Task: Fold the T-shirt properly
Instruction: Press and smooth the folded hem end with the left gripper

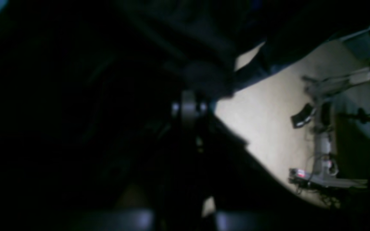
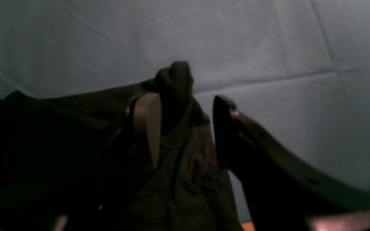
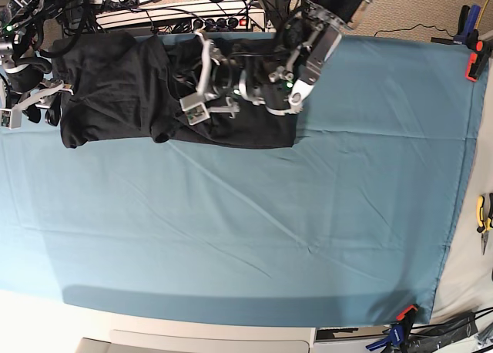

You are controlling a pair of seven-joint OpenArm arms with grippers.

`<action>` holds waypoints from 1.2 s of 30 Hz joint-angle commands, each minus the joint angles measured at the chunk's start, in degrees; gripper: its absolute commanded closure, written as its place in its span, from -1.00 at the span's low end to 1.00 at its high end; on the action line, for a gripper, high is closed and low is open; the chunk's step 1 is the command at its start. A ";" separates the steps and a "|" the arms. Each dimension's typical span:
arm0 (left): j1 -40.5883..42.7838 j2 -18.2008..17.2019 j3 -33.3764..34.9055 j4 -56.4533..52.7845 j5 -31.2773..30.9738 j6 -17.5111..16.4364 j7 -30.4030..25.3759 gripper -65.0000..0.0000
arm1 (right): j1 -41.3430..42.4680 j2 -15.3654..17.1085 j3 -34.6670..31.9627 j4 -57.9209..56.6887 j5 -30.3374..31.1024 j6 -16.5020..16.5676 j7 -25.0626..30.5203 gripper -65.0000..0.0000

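Observation:
The black T-shirt (image 3: 108, 91) lies spread at the back left of the teal table cloth (image 3: 246, 230), plain side up. One arm hangs over its right half, the other at its left edge. My right gripper (image 3: 202, 99) is open in the right wrist view (image 2: 185, 99), the T-shirt (image 2: 178, 179) lying well below its empty fingers. My left gripper (image 3: 291, 91) is over the shirt's middle. In the left wrist view its fingertips (image 1: 189, 109) are together, with dark T-shirt cloth (image 1: 204, 73) bunched at them and filling most of that view.
Cables and power strips (image 3: 154, 6) line the table's back edge. My right gripper hangs at the left edge. Clamps (image 3: 471, 64) (image 3: 400, 316) pin the table cloth, and pliers (image 3: 484, 210) lie at the right. The left wrist view shows beige floor (image 1: 268, 122) past the table.

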 commanded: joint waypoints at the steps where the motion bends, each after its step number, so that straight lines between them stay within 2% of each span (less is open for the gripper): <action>1: -0.50 1.09 -0.07 0.92 -1.03 -0.24 -1.29 1.00 | 0.31 0.96 0.28 0.96 0.61 -0.07 1.36 0.17; 4: -0.74 1.75 -0.07 0.92 1.42 -0.26 -1.31 1.00 | 0.31 0.96 0.28 0.96 0.59 -0.07 1.36 0.17; 7: -2.23 1.25 -0.13 0.92 7.15 -0.02 -1.20 1.00 | 0.31 0.96 0.28 0.96 0.59 -0.07 1.36 0.17; 10: -4.50 -0.35 -0.17 0.92 10.97 3.34 -1.22 1.00 | 0.31 0.96 0.28 0.96 0.59 -0.07 1.33 0.17; 12: -5.70 -1.51 -0.17 0.92 12.33 4.24 -1.22 1.00 | 0.31 0.96 0.28 0.96 0.59 -0.07 1.33 0.17; 21: -6.21 -4.48 -0.17 0.92 12.28 4.09 -0.79 1.00 | 0.31 0.96 0.28 0.96 0.61 -0.07 1.33 0.17; 30: -5.92 -3.43 -0.09 0.92 12.31 4.37 -5.73 1.00 | 0.31 0.96 0.28 0.96 0.61 -0.07 1.38 0.17; 36: -5.95 -0.61 -0.07 -0.70 14.10 4.50 -7.91 1.00 | 0.31 0.96 0.28 0.96 0.61 -0.07 1.57 0.17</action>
